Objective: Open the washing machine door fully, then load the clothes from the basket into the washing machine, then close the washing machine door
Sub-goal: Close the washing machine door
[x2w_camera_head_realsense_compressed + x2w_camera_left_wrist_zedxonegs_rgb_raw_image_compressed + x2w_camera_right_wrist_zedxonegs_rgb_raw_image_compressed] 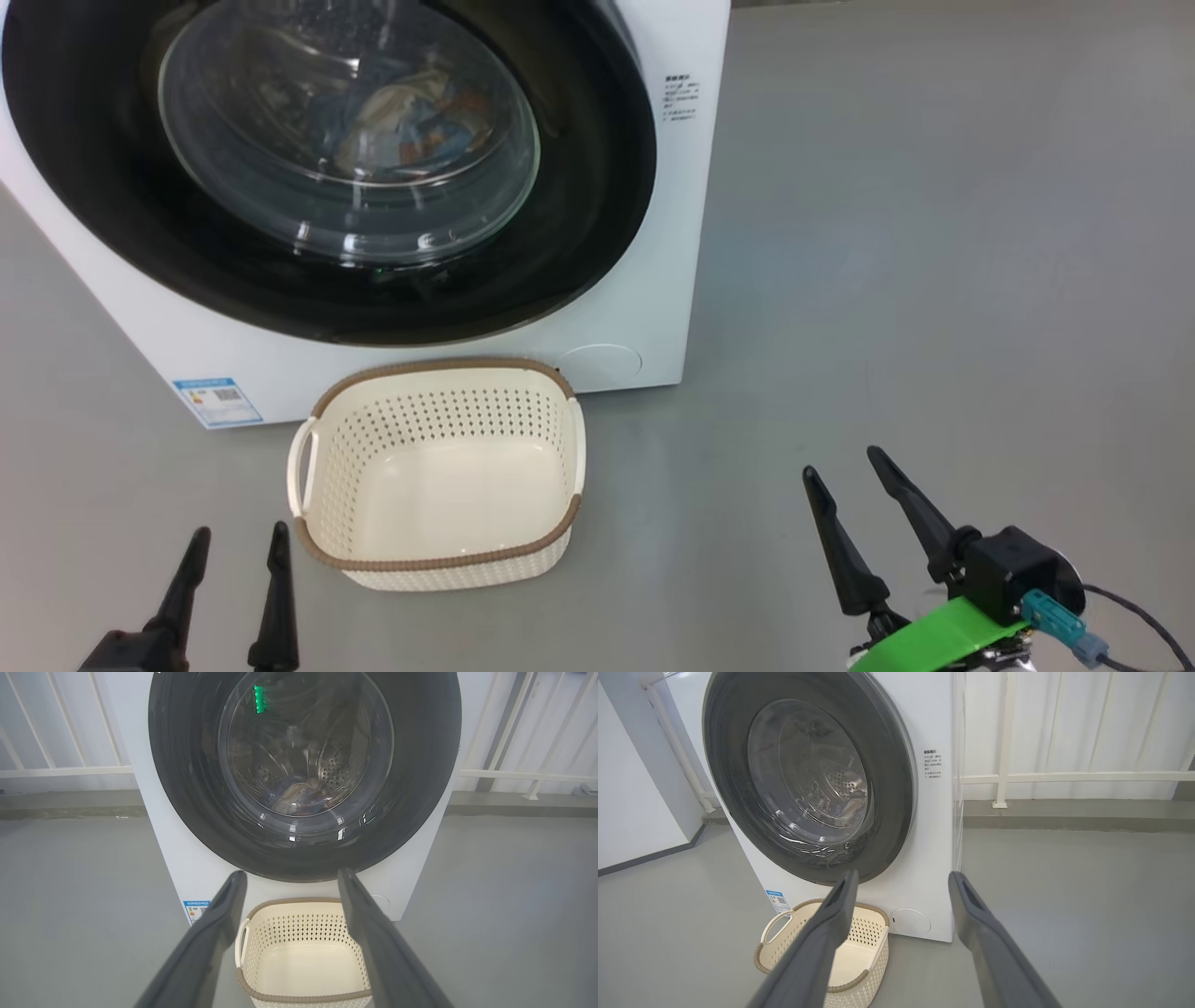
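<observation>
The washer (667, 280) runs off the top edge, the clothes (411, 121) are just a muddle behind the door (579, 233) glass, and the blue sticker (217, 401) is too small to read.

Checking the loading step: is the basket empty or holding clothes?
Empty: the basket shows its bare cream floor; the clothes lie behind the washing machine door.

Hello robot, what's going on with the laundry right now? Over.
Left gripper, right gripper: jaws open, empty. Washing machine door shut, clothes visible inside. Basket empty, standing in front, nothing else in the way.
</observation>
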